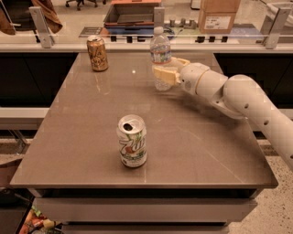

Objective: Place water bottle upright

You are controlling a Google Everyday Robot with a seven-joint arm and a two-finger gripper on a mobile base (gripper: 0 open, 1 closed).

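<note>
The water bottle [160,50] is clear with a white cap and a pale label. It stands upright at the far middle of the brown table [197,146]. My gripper [164,73] reaches in from the right on a white arm. Its tan fingers [161,74] are closed around the bottle's lower half.
A gold-brown soda can [97,53] stands at the table's far left. A white-green soda can [132,140] stands near the front middle. Behind the table runs a counter with a cardboard box [219,14] and a dark tray [130,13].
</note>
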